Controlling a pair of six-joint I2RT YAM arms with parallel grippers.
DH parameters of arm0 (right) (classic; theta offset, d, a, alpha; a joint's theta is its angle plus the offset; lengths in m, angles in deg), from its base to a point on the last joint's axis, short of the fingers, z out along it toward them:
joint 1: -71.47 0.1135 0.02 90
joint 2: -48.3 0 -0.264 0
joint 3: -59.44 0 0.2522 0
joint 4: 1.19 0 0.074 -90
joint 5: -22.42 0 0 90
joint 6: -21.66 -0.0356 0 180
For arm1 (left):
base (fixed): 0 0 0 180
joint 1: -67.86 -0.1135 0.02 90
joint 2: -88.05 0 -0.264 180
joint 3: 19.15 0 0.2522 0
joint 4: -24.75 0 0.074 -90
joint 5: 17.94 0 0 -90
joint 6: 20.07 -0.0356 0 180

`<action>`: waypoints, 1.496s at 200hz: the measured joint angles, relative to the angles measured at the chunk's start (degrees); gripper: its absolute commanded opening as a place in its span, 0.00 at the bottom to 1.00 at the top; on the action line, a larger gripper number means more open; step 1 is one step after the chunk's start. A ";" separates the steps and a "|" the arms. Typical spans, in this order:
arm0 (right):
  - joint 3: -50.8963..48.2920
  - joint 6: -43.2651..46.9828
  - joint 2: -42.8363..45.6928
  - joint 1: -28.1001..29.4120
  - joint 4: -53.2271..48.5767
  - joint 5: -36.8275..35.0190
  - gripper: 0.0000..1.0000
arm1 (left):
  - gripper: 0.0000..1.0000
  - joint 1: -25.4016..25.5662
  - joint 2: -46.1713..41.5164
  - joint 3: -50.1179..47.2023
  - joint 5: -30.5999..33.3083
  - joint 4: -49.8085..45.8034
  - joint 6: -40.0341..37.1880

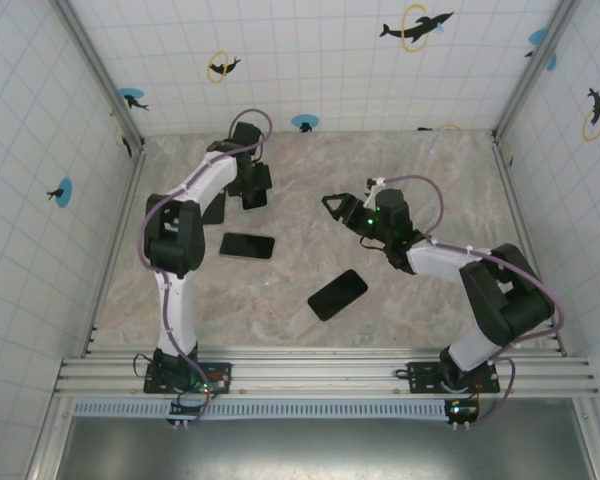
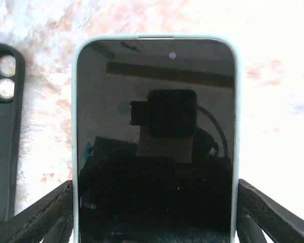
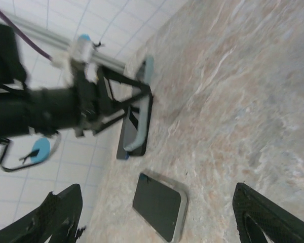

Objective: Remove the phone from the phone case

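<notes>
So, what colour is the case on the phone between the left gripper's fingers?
Pale mint blue-green case; left wrist view shows it best.

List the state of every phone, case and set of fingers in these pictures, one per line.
cased phone: not yet taken out, screen dark, tilted up.
dark case: empty, lying beside it.
left fingers: closed on the cased phone.
right fingers: open, empty.
left phone: lying flat, screen dark.
middle phone: lying flat, screen dark.
</notes>
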 measured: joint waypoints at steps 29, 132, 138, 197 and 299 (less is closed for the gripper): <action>4.44 -0.24 -3.78 1.73 0.09 2.29 0.71 | 0.49 3.30 -5.53 -0.24 -1.11 0.48 2.38; 11.39 -1.73 -9.11 2.71 1.38 4.42 0.34 | 0.48 12.24 -9.33 -1.77 -2.69 1.57 8.20; 11.39 -1.77 -9.16 2.71 1.38 4.39 0.32 | 0.48 12.31 -9.44 -1.77 -2.78 1.55 8.37; 11.50 -3.10 -9.18 2.62 1.62 4.02 0.04 | 0.60 12.98 -9.75 -1.79 -2.89 2.14 9.49; 9.84 -2.91 -6.08 -0.15 0.35 3.91 0.00 | 0.98 9.40 -19.08 -14.10 -12.55 15.67 9.25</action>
